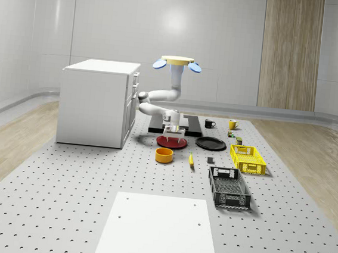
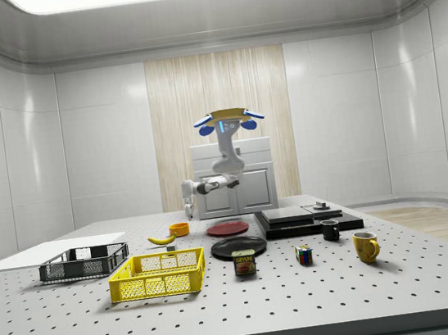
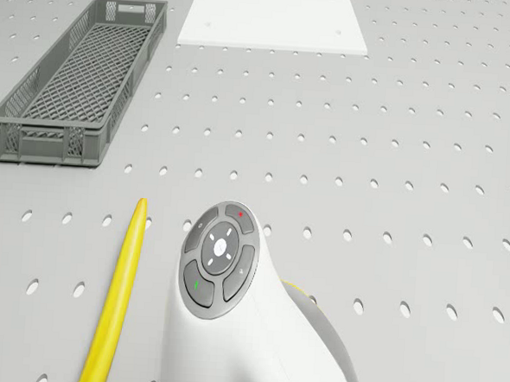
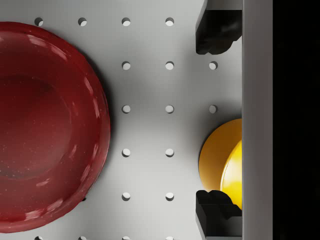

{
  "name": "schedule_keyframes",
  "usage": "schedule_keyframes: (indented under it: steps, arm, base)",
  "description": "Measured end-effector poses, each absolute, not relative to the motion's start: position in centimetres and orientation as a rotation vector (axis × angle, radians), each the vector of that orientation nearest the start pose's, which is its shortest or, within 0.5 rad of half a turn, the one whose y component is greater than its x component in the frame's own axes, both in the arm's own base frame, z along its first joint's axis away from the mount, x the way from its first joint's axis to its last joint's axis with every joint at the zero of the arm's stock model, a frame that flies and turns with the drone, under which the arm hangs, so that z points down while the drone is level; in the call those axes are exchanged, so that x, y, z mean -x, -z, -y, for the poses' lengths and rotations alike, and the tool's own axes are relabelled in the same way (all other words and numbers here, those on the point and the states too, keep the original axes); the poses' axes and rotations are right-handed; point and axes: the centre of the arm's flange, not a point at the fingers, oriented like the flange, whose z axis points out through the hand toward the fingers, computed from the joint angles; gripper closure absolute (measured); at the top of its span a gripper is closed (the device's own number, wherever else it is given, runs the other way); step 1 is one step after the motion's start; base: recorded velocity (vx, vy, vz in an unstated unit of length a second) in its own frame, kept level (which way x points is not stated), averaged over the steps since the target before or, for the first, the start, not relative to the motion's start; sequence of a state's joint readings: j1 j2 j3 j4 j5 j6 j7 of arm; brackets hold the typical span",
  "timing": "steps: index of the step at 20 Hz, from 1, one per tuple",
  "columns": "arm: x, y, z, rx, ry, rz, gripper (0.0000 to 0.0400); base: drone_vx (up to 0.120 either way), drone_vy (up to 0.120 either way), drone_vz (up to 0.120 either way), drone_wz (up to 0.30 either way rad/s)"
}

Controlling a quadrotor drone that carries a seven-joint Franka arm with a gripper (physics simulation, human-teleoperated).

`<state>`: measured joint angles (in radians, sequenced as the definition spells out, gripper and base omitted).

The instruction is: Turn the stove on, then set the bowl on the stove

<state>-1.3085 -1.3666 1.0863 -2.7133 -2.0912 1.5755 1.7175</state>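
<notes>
Arm bent downward, fingers (image 4: pixel 215 34) apart

Simulated lab, perforated table (image 1: pixel 59 211), bare panelled walls

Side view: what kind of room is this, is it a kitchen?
Probably not a real kitchen: it looks like a simulated robot test room. The floor is a grey perforated table, a drone hovers with an arm, and kitchen things such as a stove and yellow crate are laid out.
</notes>
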Motion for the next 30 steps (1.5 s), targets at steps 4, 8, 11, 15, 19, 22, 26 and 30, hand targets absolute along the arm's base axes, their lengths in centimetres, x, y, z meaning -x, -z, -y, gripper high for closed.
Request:
schedule_keyframes:
  steps: [4,8,11,15,19,22,26,30]
  arm:
    - [-33.1,-58.5,2.6,0.0,-0.785,0.002,0.0]
    - [-33.1,-58.5,2.6,0.0,-0.785,0.002,0.0]
    - [-33.1,-58.5,2.6,0.0,-0.785,0.002,0.0]
    - [-33.1,-58.5,2.6,0.0,-0.785,0.002,0.0]
    - [-33.1,-58.5,2.6,0.0,-0.785,0.002,0.0]
    - [-33.1,-58.5,2.6,0.0,-0.785,0.002,0.0]
    - [-33.1,-59.2,2.6,0.0,-0.785,0.002,0.0]
    - [-33.1,-60.2,2.6,0.0,-0.785,0.002,0.0]
  base:
    - [0.12,0.0,0.0,0.0]
    - [0.12,0.0,-0.06,0.0]
    - [0.12,0.0,-0.12,0.0]
    - [0.12,0.0,-0.09,0.0]
    - [0.05,0.0,0.0,0.0]
    - [0.067,0.0,0.0,0.0]
    - [0.0,0.0,0.0,0.0]
    - [0.0,0.0,0.0,0.0]
